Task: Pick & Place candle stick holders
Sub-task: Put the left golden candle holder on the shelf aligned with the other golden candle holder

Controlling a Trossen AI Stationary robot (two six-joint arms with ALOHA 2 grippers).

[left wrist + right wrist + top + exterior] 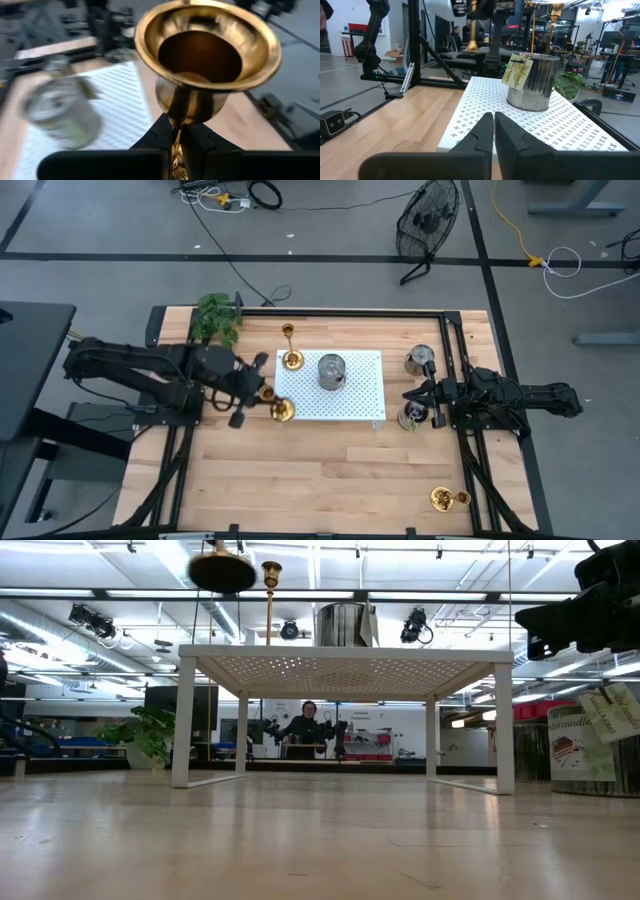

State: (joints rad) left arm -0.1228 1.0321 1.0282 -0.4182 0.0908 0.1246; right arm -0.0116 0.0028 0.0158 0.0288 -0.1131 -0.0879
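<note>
My left gripper (262, 393) is shut on a short gold holder (283, 411), at the near left corner of the white perforated stand (360, 405). In the left wrist view the holder's flared dish (207, 45) faces the camera. The tall slim holder (290, 348) stands on its round base on the stand's far left part. Another short holder (443, 499) stands on the table at the near right. My right gripper (408, 394) is shut and empty, off the stand's right edge; it also shows in the right wrist view (493, 122). My left gripper pinches the holder's narrow neck (176, 131), just behind its bulb, between its two fingers. The fingers come nearly level from the table's left. The holder is nearly upright with the dish at the top, lifted clear above the stand's top (222, 570).
A silver tin (332, 371) with a tag stands in the middle of the stand. Two more tins (421, 360) (410, 417) stand on the table by my right gripper. A green plant (215, 318) is at the far left. A person sits in the room beyond the table (308, 725).
</note>
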